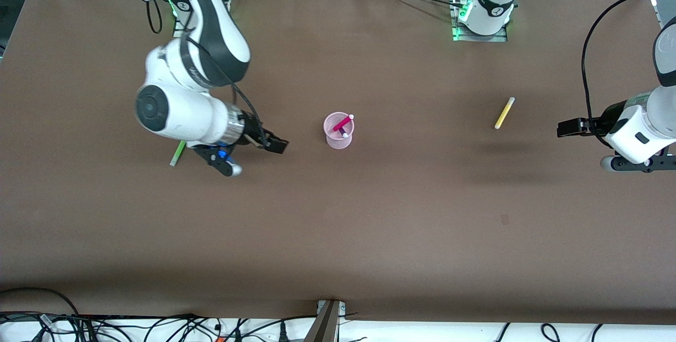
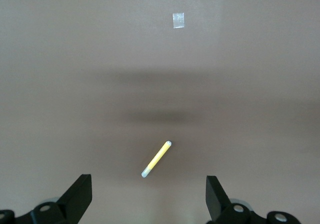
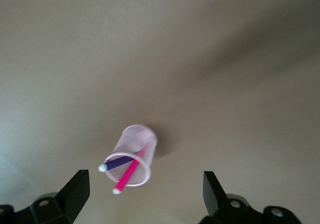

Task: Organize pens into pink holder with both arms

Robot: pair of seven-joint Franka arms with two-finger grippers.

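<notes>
The pink holder [image 1: 338, 131] stands upright at the middle of the front view on the brown worktop [image 1: 369, 226], with the magenta-pink pen [image 1: 343, 122] and the dark purple pen [image 3: 116, 162] leaning inside it, pale caps up at the rim. Two pens are still out. The yellow pen [image 1: 504, 113] lies flat at the centre right of the frame, toward the left arm's end. The green pen [image 1: 178, 153] lies flat at the centre left, partly hidden under the right arm.

These pens look light, stiff and smooth, so they could roll or swivel if nudged off-centre. The safest hold is probably across the barrel near its middle, fingers square to its length. The holder looks thin and light too, and could tip if a pen is pushed against its rim rather than dropped in from above.

The right pincer [image 1: 264, 141] hangs over bare worktop between the green pen and the holder, jaws spread wide and empty; its wrist view shows the holder framed between the fingertips well below. The left pincer [image 1: 570, 127] waits at the right edge of the frame, also wide open with nothing in it, the yellow pen lying between its fingers [image 2: 80, 196] in its wrist view.
</notes>
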